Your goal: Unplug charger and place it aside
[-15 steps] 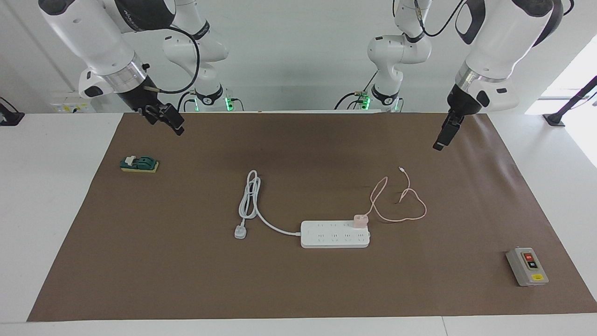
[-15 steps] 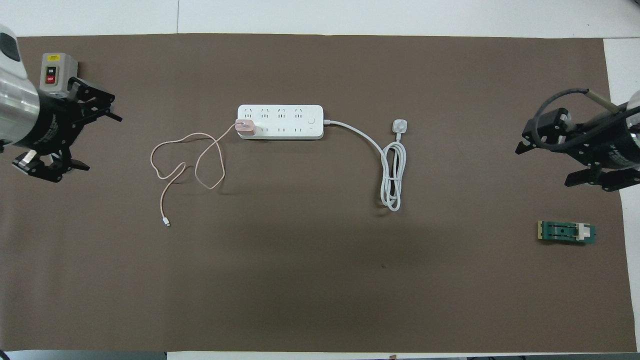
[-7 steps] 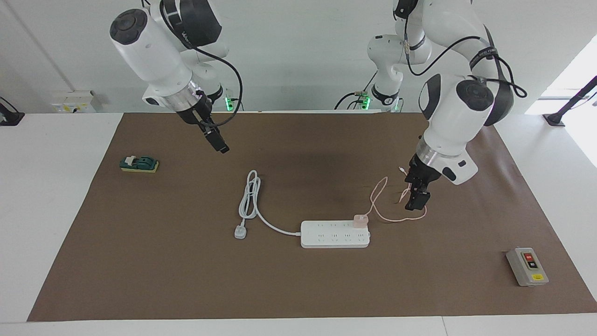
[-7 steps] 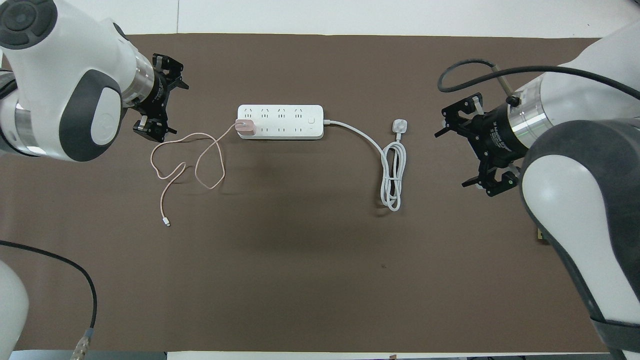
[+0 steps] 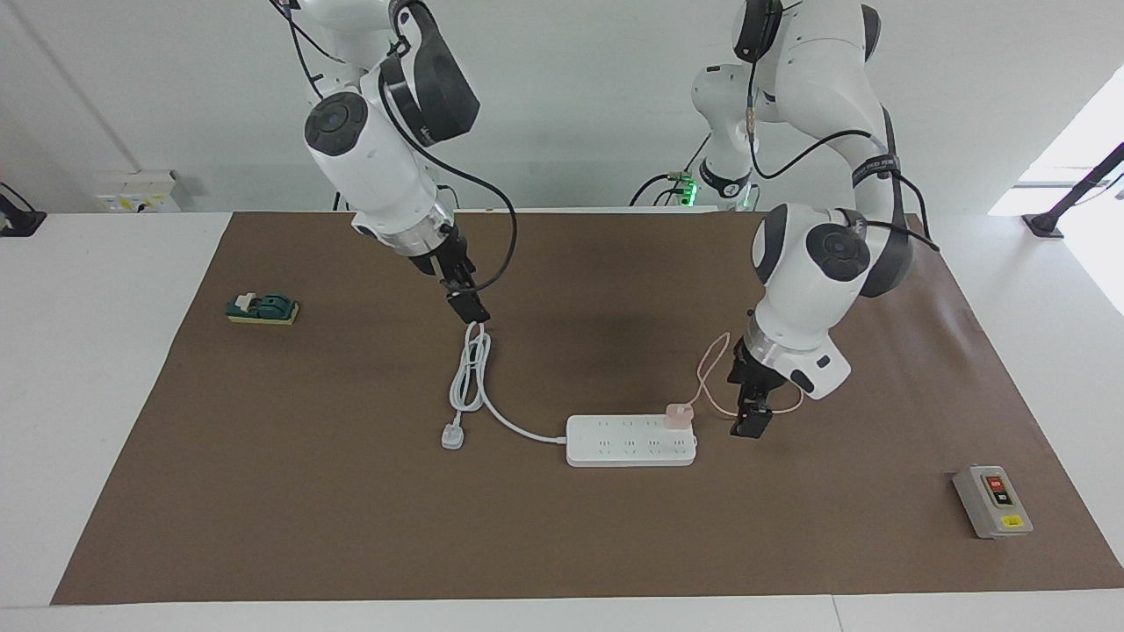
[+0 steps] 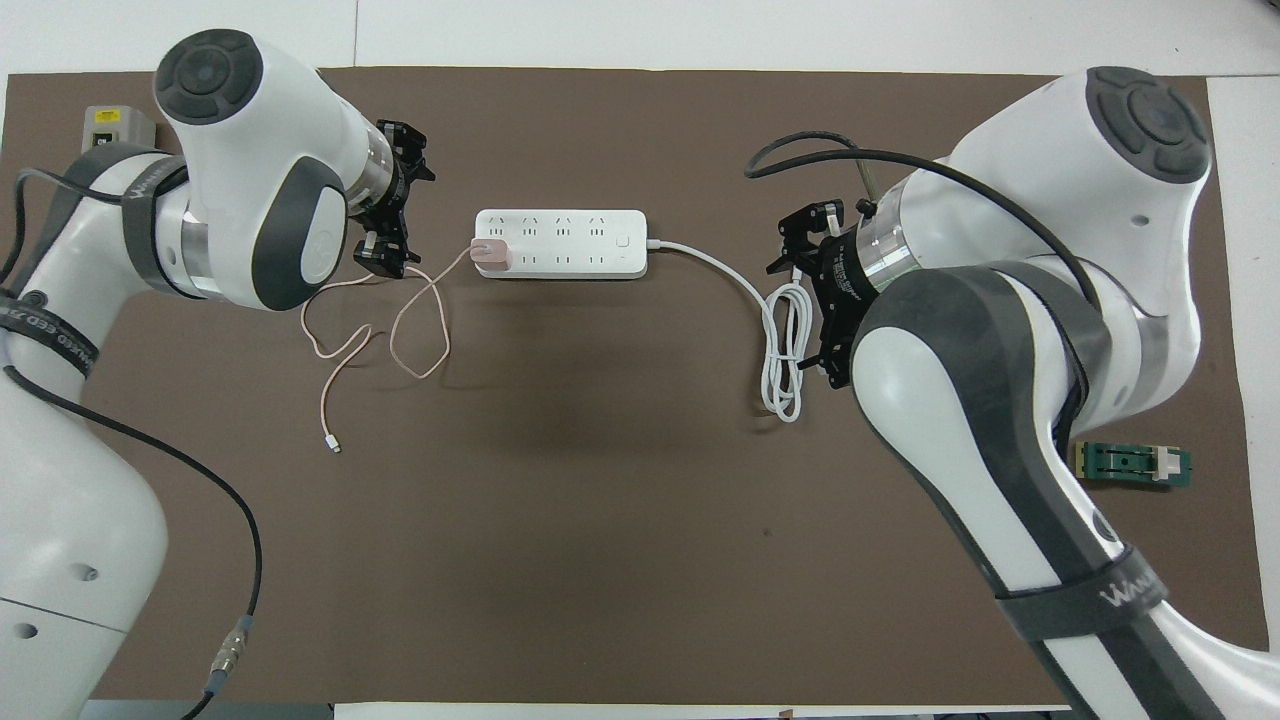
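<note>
The charger (image 5: pixel 678 414) is a small pale pink cube plugged into the white power strip (image 5: pixel 630 441) at the end toward the left arm. It also shows in the overhead view (image 6: pixel 490 254), on the strip (image 6: pixel 560 243). Its thin pink cable (image 5: pixel 702 364) loops on the mat nearer to the robots (image 6: pixel 420 350). My left gripper (image 5: pixel 752 424) hangs low beside the charger, just off that end of the strip, open and empty (image 6: pixel 410 215). My right gripper (image 5: pixel 470 309) is open and empty over the strip's coiled white cord (image 6: pixel 797 300).
The thick white cord (image 5: pixel 470 377) lies coiled toward the right arm's end, with its plug (image 5: pixel 452 436). A grey box with red and black buttons (image 5: pixel 992 502) sits at the left arm's end. A green switch block (image 5: pixel 262 309) sits at the right arm's end.
Both arms swung in from the table's ends and came down. The left gripper arrived beside the charger, the right gripper over the coiled cord. The charger stays plugged in.
</note>
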`<state>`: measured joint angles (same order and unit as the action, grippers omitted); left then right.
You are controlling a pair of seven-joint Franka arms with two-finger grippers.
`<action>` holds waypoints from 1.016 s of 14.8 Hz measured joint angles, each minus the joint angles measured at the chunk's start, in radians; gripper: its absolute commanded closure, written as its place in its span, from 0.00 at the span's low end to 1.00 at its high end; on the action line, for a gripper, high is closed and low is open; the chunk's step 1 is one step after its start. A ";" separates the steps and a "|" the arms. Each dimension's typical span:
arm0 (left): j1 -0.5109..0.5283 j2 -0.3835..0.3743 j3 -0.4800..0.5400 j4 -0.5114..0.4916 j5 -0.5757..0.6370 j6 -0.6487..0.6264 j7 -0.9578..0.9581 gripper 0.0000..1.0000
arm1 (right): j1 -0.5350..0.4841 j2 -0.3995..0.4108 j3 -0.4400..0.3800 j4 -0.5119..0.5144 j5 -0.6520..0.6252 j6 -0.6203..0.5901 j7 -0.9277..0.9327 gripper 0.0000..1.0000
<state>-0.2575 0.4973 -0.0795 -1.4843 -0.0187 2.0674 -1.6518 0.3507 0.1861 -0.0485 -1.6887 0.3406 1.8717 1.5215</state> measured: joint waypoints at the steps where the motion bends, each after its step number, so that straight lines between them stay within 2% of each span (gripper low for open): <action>1: -0.012 0.008 0.000 0.001 0.000 0.002 -0.023 0.00 | 0.000 0.007 -0.002 -0.017 0.010 0.026 0.000 0.00; 6: -0.028 0.012 0.003 0.002 0.030 0.003 -0.132 0.00 | 0.025 0.031 -0.001 -0.088 0.092 0.169 0.001 0.00; 9: -0.028 0.015 0.003 0.001 0.033 0.003 -0.168 0.00 | 0.025 0.090 -0.003 -0.090 0.177 0.237 -0.002 0.00; 11: -0.028 0.016 0.003 0.001 0.033 0.002 -0.174 0.00 | 0.032 0.132 -0.001 -0.067 0.191 0.268 -0.002 0.00; 15: -0.028 0.016 0.007 0.001 0.033 0.002 -0.176 0.00 | 0.032 0.235 -0.004 0.056 0.186 0.258 -0.027 0.00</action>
<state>-0.2852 0.5135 -0.0729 -1.4828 0.0145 2.0696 -1.8282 0.3823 0.4209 -0.0521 -1.6323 0.5263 2.1301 1.4943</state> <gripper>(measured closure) 0.000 0.000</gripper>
